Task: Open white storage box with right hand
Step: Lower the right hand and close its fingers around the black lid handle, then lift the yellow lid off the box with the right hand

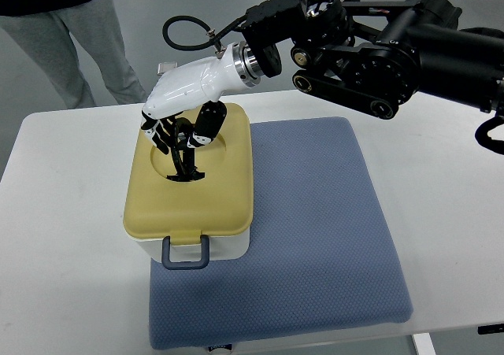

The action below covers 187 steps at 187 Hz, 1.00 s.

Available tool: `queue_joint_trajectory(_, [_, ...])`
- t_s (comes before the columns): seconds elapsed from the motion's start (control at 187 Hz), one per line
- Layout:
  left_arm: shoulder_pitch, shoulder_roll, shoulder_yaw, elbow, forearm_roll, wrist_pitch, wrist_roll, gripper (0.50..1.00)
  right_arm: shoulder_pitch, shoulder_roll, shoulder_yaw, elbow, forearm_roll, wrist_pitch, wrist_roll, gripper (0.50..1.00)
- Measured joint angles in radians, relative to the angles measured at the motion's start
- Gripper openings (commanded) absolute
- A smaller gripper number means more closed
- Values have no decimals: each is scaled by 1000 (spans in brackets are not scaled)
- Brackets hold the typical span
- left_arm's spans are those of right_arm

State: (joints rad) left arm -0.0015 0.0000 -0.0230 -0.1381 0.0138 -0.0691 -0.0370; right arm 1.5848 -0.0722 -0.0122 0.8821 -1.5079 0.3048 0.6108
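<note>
Top view is showing the right hand (179, 127), white-shelled with black fingers (160, 134), reaching in from the right edge on a black arm (378, 52) that is crossing the upper part of the frame. The hand is hanging over the rear half of the storage box (191, 183), left of centre in the picture. Its fingers are curling downward into the round recess (213, 157) in the middle of the lid; the thumb and the other fingers are bending toward each other there, but whether they are actually gripping any part of the lid cannot be told from this angle.

The box is showing a pale yellow lid (169, 205) closed over a white base, and a grey-blue latch handle (186, 254) is sticking out at its front edge, lower in the frame. What is inside the box is hidden by the lid. No writing or label is readable on the box or the arm.

The box is sitting on the left part of a blue textured mat (315, 237), which is lying on a white table (63, 237). At the upper left, a person's legs in grey trousers (79, 40) are standing behind the table.
</note>
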Motion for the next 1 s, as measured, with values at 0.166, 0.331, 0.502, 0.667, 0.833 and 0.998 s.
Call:
queue_joint_trajectory(0.166, [0,0,0,0,0,0,0,1000,7,-3,6,1,9,7,0,500])
queue_joint_trajectory(0.331, [0,0,0,0,0,0,0,1000,14,-11,16,0,20,15,0,500])
queue_joint_trajectory(0.502, [0,0,0,0,0,0,0,1000,16,-19,17,0,46,16,0,500])
queue_joint_trajectory(0.667, [0,0,0,0,0,0,0,1000,16,-56,19,-10,84,17,0,500])
queue_joint_trajectory(0.833, [0,0,0,0,0,0,0,1000,16,-143,40,-12,164,31,0,500])
queue_joint_trajectory(0.998, [0,0,0,0,0,0,0,1000,13,-245,46,-21,218,37,0,500])
